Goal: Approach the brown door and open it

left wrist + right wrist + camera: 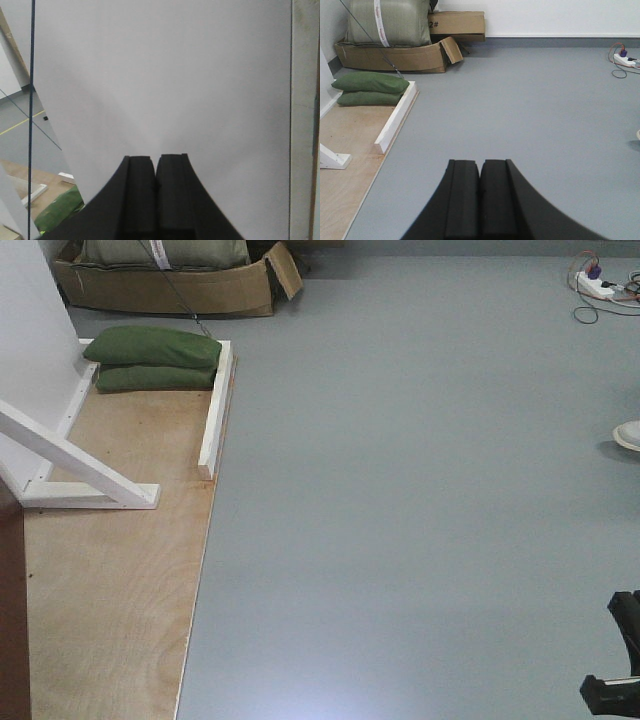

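Brown door [10, 620]: only dark reddish strip visible, far left edge of front view, beside plywood base [120, 580]. White brace [75, 460] slants across plywood. Two green sandbags [155, 360] stacked behind it.

Left gripper [155, 165]: fingers pressed together, nothing held, facing white panel [165, 75].

Right gripper [480, 170]: fingers together, nothing held, over grey floor [535, 110].

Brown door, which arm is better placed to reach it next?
Left, probably. The brown door shows only as a strip at the front view's left edge, and the left gripper, shut, faces a white panel. The right gripper, shut, looks over open grey floor.
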Controlling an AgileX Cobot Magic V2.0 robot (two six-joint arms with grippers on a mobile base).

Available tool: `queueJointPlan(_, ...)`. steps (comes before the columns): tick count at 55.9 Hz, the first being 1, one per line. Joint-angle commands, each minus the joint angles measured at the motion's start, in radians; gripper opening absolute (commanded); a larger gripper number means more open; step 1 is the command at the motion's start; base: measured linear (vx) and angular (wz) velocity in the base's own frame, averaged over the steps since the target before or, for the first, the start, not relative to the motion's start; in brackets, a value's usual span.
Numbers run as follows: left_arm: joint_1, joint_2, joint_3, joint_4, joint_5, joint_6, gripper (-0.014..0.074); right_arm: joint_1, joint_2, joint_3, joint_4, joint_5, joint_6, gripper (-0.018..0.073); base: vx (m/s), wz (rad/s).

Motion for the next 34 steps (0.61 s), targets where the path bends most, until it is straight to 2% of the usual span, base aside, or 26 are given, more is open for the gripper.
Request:
queueJointPlan(1,0.004,0.03,-0.056,0.089,0.015,-0.013,0.0067,0.002,-0.006,0.004,-0.003,-0.078,-0.006,0.0,0.0,0.0)
queueJointPlan(18,0.005,0.126,-0.172,0.09,0.015,-0.014,0.0067,0.002,-0.006,0.004,-0.003,-0.078,-0.006,0.0,0.0,0.0)
queueJointPlan(34,0.086,0.191,-0.223,0.08,0.009,-0.018,0.0067,0.002,-0.006,0.004,-0.003,-0.078,-0.006,0.0,0.0,0.0)
